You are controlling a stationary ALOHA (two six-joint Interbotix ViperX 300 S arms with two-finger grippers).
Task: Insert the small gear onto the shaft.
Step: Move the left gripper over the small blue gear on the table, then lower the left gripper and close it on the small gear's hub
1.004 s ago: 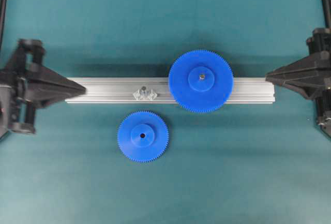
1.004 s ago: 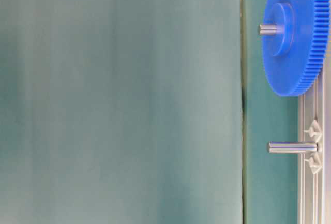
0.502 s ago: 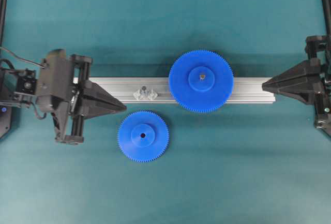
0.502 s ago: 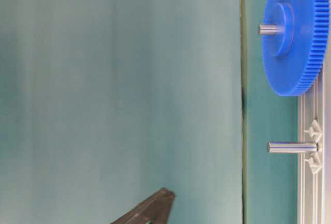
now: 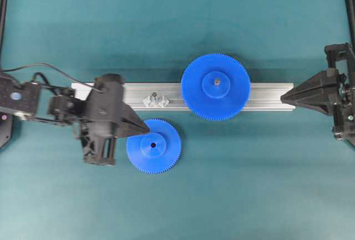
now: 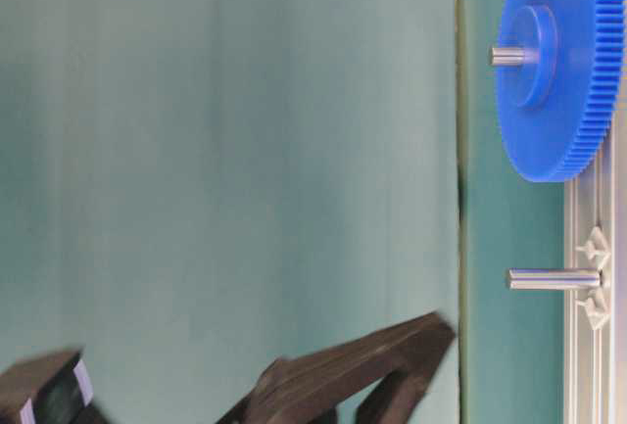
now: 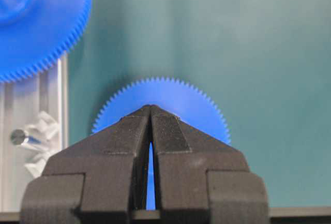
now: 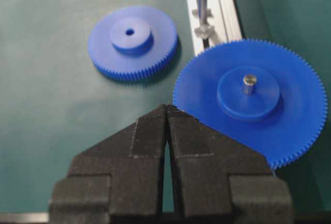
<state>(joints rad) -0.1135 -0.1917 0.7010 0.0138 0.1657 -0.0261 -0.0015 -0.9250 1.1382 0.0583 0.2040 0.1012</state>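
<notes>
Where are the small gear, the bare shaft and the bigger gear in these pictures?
small gear [image 5: 161, 152]: overhead view, on its flat blue face beside the hub.
shaft [image 6: 554, 278]: table-level view, midway along the silvery pin.
bigger gear [image 5: 216, 87]: overhead view, on its raised hub.

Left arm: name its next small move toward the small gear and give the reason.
Probably open the jaws. The left gripper is shut, its tip over the small gear beside its hub, and the gear lies flat on the mat, not held. The shaft stands bare on the rail. Shut jaws cannot take the gear, so they should likely part before lowering around the rim or hub.
</notes>
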